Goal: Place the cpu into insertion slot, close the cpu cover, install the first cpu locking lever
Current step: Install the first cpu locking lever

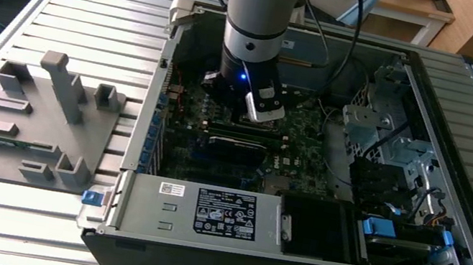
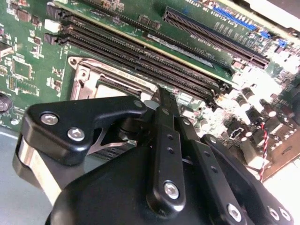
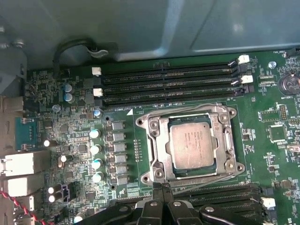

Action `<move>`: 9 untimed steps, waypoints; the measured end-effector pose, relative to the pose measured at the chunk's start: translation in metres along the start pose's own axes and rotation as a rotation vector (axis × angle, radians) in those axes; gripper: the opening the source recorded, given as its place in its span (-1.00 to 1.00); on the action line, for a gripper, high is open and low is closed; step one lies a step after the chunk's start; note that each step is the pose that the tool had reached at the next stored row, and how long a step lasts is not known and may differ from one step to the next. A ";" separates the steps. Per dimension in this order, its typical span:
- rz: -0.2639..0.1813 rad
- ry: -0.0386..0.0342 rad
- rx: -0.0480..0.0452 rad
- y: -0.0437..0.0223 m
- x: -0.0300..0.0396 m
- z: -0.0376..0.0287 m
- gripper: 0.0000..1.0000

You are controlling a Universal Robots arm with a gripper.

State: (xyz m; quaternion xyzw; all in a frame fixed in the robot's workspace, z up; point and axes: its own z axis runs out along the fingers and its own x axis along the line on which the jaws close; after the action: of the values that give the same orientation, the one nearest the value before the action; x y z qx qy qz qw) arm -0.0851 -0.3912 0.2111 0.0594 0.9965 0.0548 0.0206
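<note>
Silver-grey metal marks the cpu, which lies flat inside its socket on the green motherboard in the first wrist view. The cpu cover lies down around the chip as a thin square frame, its open centre showing the metal top. Thin wire levers run along the socket's edges; whether either is latched cannot be told.

Seen from the exterior view, the arm stands nearly upright and reaches straight down into the open computer case, its wrist low over the board near the case's far middle. The gripper hangs just beside the socket's edge in the first wrist view, its black fingers pressed together with nothing between them, so the jaws are together and hold nothing.

4 long dark memory slots run beside the socket on one side. The case rests on a slatted grey counter. On the exterior view's left, well apart from the case, a grey fixture block with upright posts sits on the counter.
</note>
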 end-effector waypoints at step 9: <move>-0.001 0.0007 -0.0038 -0.0013 0.0010 0.0035 -0.80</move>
State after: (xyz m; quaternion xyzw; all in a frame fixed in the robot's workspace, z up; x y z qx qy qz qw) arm -0.0861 -0.3920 0.2074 0.0587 0.9965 0.0567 0.0204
